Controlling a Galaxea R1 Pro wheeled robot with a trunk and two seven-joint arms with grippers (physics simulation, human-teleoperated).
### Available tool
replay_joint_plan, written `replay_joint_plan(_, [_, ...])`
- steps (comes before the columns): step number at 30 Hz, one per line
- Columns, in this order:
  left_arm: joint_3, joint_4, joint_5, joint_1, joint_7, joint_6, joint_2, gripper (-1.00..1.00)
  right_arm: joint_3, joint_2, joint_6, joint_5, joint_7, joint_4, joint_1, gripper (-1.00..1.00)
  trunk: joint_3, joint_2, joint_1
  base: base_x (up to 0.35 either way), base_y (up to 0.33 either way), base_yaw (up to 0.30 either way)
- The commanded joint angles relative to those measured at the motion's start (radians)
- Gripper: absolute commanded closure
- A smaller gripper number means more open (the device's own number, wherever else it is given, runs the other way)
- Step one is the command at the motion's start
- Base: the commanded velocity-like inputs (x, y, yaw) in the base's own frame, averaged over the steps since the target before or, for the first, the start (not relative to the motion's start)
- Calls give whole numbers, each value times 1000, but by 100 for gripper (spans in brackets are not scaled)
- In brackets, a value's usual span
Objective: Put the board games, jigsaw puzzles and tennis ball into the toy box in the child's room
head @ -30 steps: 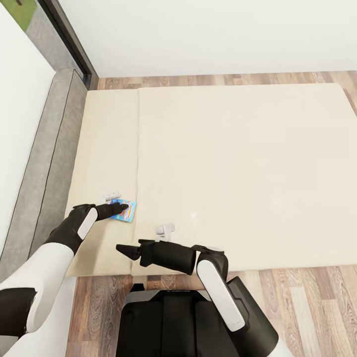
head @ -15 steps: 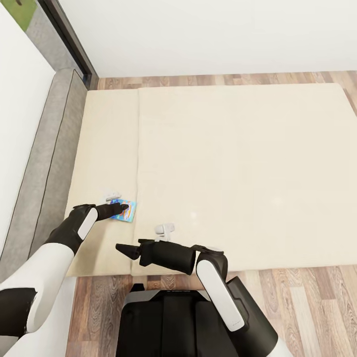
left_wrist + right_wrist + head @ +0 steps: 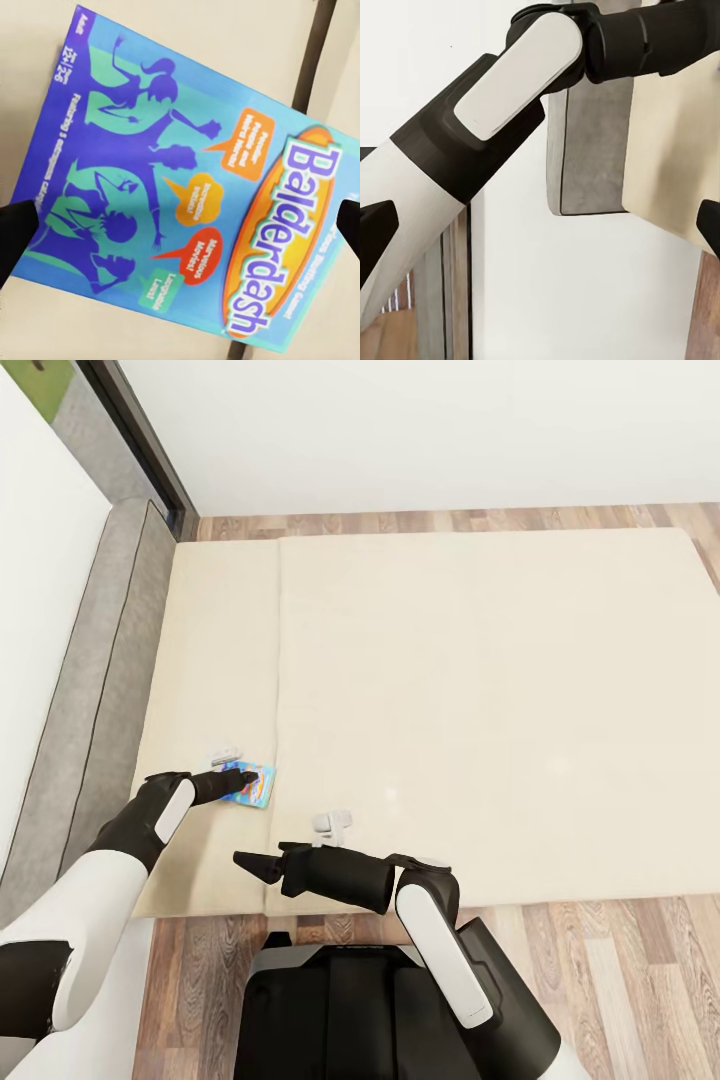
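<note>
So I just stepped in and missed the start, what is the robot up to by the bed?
The robot is reaching its left gripper down over a small blue board game, lettered Balderdash, lying flat on the bed near the seam of the beige mattress. In the left wrist view the open fingertips sit either side of the box, so it is not gripped yet. The right gripper hangs open near the bed's front edge, holding nothing.
</note>
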Motion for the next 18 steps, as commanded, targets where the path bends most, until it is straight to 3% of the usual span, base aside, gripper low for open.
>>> replay_joint_plan(1, [-3,-1,3,0,0,3,1,-100,-1,1,4,3,4,0,0,-100,-1,-2,1,0,0,0])
replay_joint_plan(18, [0,-1,-3,0,-2,5,4,-100,-3,1,4,3,4,0,0,-100,-1,-2,1,0,0,0])
